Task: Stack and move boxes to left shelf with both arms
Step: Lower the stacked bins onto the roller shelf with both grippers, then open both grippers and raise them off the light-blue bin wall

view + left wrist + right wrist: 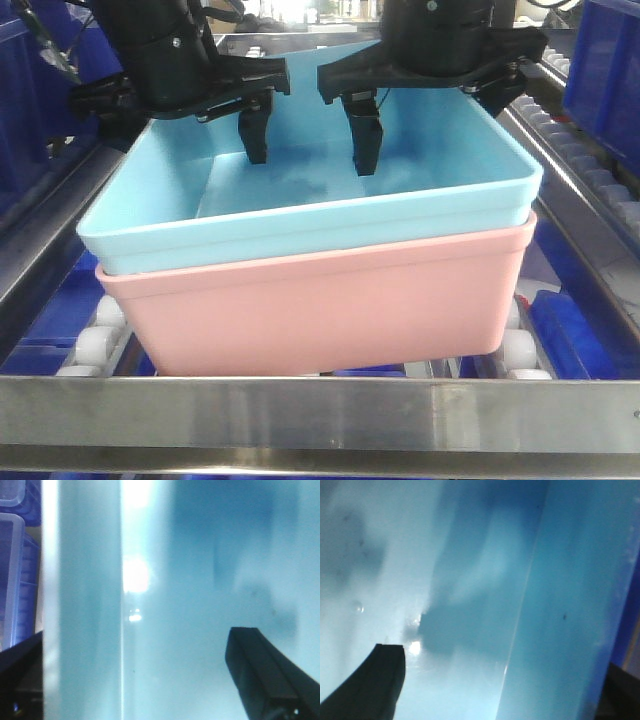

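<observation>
The light blue box (330,215) sits nested inside the salmon-pink box (320,310), and the pair rests on the left shelf's white rollers (95,345). My left gripper (180,125) straddles the blue box's left wall. One finger (256,140) hangs inside and the other is outside. In the left wrist view the left gripper (135,640) is open, with the wall (82,630) clear of the inner finger (265,680). My right gripper (430,125) straddles the right wall in the same way and stands open (502,657), with one finger (370,685) inside.
A steel cross rail (320,410) runs along the shelf's near edge in front of the boxes. Dark blue storage bins stand to the left (30,100) and right (605,70). A neighbouring roller lane (600,180) runs along the right side.
</observation>
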Action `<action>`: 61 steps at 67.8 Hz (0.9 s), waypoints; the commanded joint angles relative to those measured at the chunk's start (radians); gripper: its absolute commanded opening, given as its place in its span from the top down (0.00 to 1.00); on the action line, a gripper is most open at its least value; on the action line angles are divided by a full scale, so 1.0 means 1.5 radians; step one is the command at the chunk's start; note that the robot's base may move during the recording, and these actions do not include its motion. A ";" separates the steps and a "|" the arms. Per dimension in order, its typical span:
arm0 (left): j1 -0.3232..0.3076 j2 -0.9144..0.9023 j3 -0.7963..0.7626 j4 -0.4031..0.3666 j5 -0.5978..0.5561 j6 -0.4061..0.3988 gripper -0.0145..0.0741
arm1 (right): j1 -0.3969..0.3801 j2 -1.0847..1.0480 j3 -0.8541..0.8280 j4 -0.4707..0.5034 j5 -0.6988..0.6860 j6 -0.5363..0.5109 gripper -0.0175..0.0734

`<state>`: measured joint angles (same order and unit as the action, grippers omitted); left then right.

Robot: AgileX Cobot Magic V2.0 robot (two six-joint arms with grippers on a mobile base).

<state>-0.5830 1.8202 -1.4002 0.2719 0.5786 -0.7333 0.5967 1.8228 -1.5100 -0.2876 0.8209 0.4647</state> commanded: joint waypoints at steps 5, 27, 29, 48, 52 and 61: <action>-0.005 -0.060 -0.025 0.021 0.009 -0.007 0.28 | 0.002 -0.060 -0.025 -0.044 -0.010 0.003 0.13; -0.005 -0.134 -0.025 0.054 0.065 -0.007 0.28 | 0.002 -0.128 -0.025 -0.070 -0.007 0.003 0.13; -0.005 -0.143 -0.025 0.054 0.069 -0.006 0.28 | 0.002 -0.134 -0.025 -0.071 -0.007 0.003 0.13; -0.030 -0.214 -0.025 0.056 0.115 0.001 0.45 | 0.002 -0.202 -0.023 -0.071 -0.002 0.003 0.43; -0.040 -0.223 -0.025 0.056 0.120 0.018 0.56 | 0.002 -0.213 -0.022 -0.071 -0.002 0.003 0.58; -0.059 -0.229 -0.025 0.059 0.132 0.032 0.81 | 0.002 -0.228 -0.012 -0.071 0.007 0.003 0.74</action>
<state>-0.6544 1.5220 -1.4009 0.3347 0.8020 -0.7024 0.5967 1.5385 -1.5100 -0.3543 0.8616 0.4706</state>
